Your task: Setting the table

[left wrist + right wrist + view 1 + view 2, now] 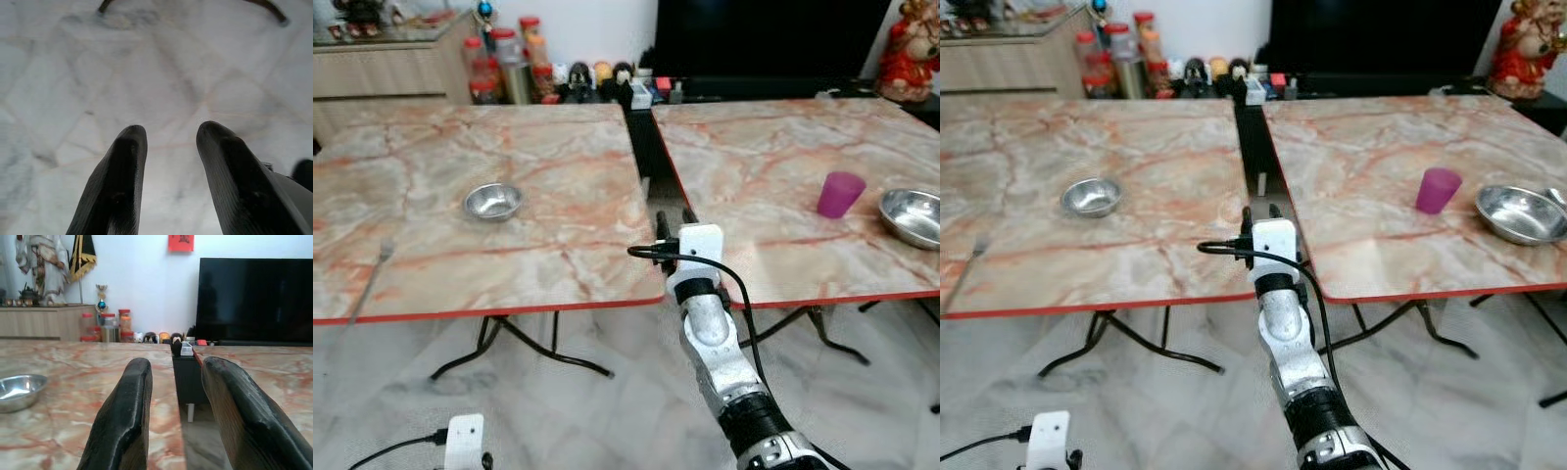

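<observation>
Left table [558, 196]: bowl [493, 201], perhaps a fork [372, 277].

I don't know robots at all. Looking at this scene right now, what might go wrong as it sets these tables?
Three guesses:
1. The right gripper, fingers open, is raised at the gap between the two tables; moving sideways, it might bump a red table edge.
2. The purple cup stands close to the large steel bowl; reaching for one could knock the other.
3. A fork lies near the left table's front edge and could be swept off.
</observation>
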Controlling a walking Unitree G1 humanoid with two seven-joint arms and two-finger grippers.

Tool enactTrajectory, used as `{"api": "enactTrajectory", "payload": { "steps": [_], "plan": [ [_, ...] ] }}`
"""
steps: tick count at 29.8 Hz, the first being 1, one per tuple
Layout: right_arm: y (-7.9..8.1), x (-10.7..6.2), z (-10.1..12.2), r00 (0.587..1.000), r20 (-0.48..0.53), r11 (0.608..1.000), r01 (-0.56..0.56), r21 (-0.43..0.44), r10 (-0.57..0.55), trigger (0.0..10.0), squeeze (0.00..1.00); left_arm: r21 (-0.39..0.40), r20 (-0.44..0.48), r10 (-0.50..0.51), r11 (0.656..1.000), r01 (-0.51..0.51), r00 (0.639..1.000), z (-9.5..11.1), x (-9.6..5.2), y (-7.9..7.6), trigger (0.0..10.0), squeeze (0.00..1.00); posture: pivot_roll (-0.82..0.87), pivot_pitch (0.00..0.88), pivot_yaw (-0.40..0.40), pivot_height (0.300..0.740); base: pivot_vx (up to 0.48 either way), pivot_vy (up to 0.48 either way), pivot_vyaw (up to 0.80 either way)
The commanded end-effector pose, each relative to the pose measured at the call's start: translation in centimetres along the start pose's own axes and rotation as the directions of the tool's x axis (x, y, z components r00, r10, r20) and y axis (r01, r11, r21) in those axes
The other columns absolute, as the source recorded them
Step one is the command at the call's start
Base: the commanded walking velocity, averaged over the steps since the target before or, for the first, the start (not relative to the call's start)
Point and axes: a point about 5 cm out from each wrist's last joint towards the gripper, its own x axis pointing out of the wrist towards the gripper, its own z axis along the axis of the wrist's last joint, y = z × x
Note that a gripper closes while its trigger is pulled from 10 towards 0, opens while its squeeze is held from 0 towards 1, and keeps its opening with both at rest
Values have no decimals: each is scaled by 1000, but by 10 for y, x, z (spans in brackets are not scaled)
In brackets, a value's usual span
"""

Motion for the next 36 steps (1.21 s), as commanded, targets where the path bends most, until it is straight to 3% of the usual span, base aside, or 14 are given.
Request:
{"api": "enactTrajectory", "payload": {
  "steps": [1,36],
  "plan": [
    [-7,-1,-3,1000,-11,1000,19,0,-19,10000,0,13,-14,-13,1000,13,1000,-3,-1,-3,10000,0,-9,0,6,740,0,386,0],
    [-5,1,-4,999,-25,1000,26,6,-26,10000,0,2,-21,4,1000,-4,1000,-5,-1,3,10000,0,5,0,10,740,0,386,0]
  ]
}}
